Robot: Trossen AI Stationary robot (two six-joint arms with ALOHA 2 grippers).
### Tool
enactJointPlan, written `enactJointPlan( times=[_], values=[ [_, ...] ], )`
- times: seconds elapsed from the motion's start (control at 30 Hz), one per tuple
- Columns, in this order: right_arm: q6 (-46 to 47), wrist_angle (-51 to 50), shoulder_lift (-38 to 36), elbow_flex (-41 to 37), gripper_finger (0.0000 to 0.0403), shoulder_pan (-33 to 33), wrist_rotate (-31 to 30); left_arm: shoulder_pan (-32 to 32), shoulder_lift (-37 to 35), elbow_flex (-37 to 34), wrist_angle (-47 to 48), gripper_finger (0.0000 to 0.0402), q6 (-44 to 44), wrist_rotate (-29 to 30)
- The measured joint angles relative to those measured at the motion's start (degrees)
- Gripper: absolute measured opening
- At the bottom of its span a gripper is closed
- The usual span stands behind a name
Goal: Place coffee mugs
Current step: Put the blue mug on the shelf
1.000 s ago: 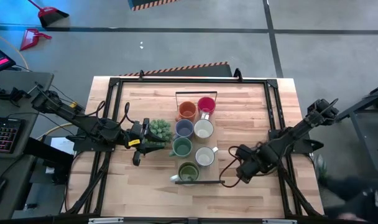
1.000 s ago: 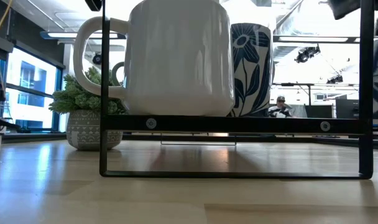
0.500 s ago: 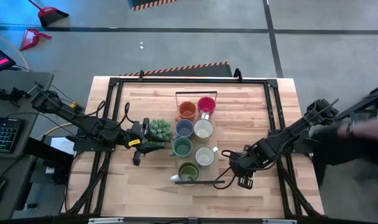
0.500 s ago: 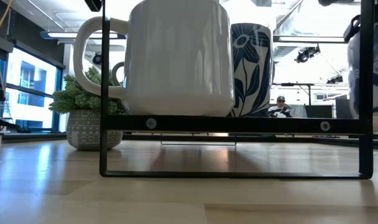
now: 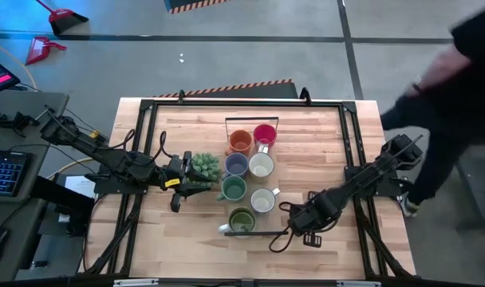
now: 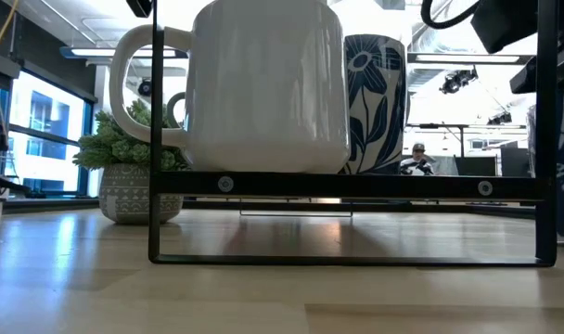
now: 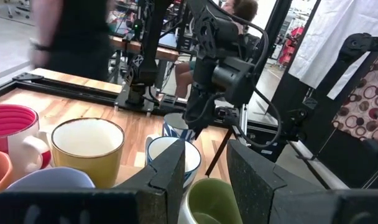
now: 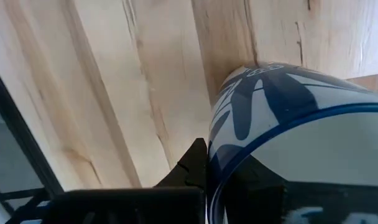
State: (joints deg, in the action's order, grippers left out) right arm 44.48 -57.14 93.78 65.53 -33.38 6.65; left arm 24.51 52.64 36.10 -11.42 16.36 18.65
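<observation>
Seven mugs stand in two rows on a black wire rack (image 5: 251,233): orange (image 5: 240,142), pink-red (image 5: 264,134), lavender-blue (image 5: 237,164), white (image 5: 261,165), teal-green (image 5: 233,188), white (image 5: 263,200) and olive-green (image 5: 242,220). My right gripper (image 5: 295,218) is just right of the rack's near end, shut on a white mug with a blue flower pattern (image 8: 282,106), which the gripper hides in the high view. My left gripper (image 5: 193,183) is open and empty next to the potted plant (image 5: 204,166), left of the rack. My right gripper pinches the flowered mug's rim (image 8: 221,158), one finger outside the wall (image 8: 195,163) and one inside the cup. The fingers point down at the table. Whether the mug's base touches the table I cannot tell.
The spiky green plant in a patterned pot (image 6: 134,176) stands left of the rack. A black frame (image 5: 350,135) runs round the table top. A person (image 5: 458,64) moves past the table's far right corner. Bare wood lies right of the rack.
My right gripper has carried the flowered mug toward the table's left, closer to the rack's near end. A person has walked along the table's right side toward its far corner.
</observation>
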Motion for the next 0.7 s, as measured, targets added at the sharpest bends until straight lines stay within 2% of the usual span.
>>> enactJointPlan(
  times=[0.27,0.7],
  values=[
    [0.9,0.4,0.8,0.1,0.0007,0.1,-0.8,0.0,0.0,0.0,0.0,0.0106,0.0,0.0],
    [0.6,-0.7,1.1,-0.1,0.0096,2.7,-0.5,0.0,0.0,0.0,-0.1,0.0106,0.1,0.0]
  ],
)
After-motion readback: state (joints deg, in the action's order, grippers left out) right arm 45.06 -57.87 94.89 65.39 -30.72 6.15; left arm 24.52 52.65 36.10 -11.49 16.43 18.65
